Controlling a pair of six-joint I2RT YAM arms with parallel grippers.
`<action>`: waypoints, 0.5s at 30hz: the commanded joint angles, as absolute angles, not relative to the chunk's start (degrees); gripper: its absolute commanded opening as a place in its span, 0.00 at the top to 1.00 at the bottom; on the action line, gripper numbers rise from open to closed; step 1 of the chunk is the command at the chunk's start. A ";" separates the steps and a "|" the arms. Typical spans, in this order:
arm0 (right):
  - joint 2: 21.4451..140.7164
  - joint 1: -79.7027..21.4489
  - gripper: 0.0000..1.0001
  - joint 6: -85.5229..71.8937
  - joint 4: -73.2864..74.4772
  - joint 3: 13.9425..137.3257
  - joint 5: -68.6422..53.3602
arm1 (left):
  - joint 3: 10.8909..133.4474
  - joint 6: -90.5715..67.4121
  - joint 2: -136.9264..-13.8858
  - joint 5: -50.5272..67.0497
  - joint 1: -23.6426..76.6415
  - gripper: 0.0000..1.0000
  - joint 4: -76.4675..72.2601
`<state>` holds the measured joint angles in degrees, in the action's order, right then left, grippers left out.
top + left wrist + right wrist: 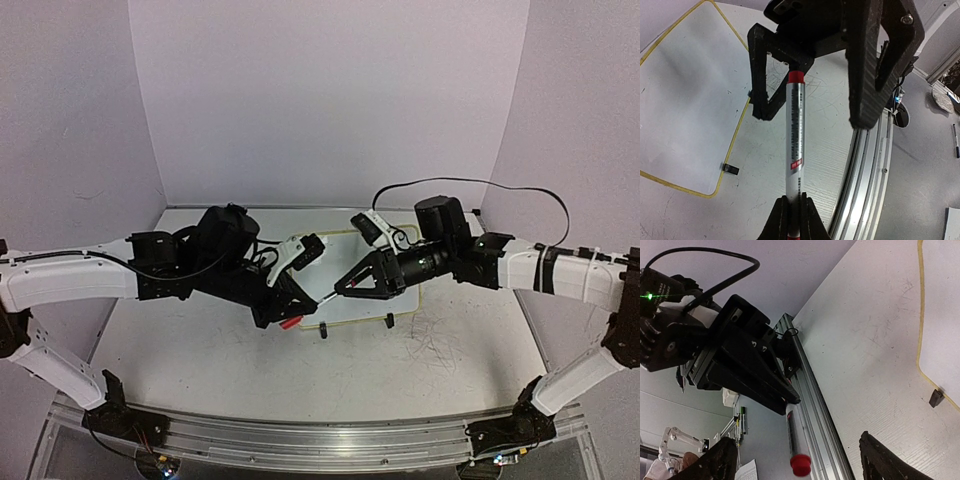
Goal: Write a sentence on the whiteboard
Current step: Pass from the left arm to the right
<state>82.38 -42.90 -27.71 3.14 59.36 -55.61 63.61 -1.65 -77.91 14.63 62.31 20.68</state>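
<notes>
1. Scribbled white tabletop (200, 360); whiteboard (685, 100) lies mid-frame beneath both arms, no writing seen.
2. Left gripper (792, 212) clamped on marker (795, 135).
3. Right gripper (795, 450) spread around its red end (800, 465); looks like uncapping; next: close, pull straight off.

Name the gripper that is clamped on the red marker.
The left gripper: its fingers are shut on the marker barrel. The right gripper is open, jaws spread wide on either side of the red end, not pinching it.
</notes>
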 commanded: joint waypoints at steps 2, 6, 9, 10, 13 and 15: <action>84.67 -44.55 0.23 -31.39 -6.06 58.33 -60.12 | 67.16 0.08 -79.93 16.07 63.81 1.00 18.72; 86.45 -46.21 0.39 -32.23 -7.83 58.58 -60.94 | 67.65 1.49 -80.34 16.00 64.38 1.00 18.24; 87.28 -47.01 0.45 -32.07 -8.10 58.49 -60.99 | 67.33 1.49 -80.07 15.57 64.50 1.00 17.76; 87.46 -47.12 0.48 -32.08 -8.16 58.37 -60.95 | 67.17 1.49 -80.02 15.40 64.52 1.00 17.70; 87.97 -47.18 0.54 -31.95 -8.18 57.98 -60.98 | 66.56 1.32 -79.75 15.29 64.66 1.00 17.55; 88.15 -47.16 0.54 -31.88 -8.26 57.66 -60.91 | 66.15 1.23 -79.41 15.11 64.70 1.00 17.45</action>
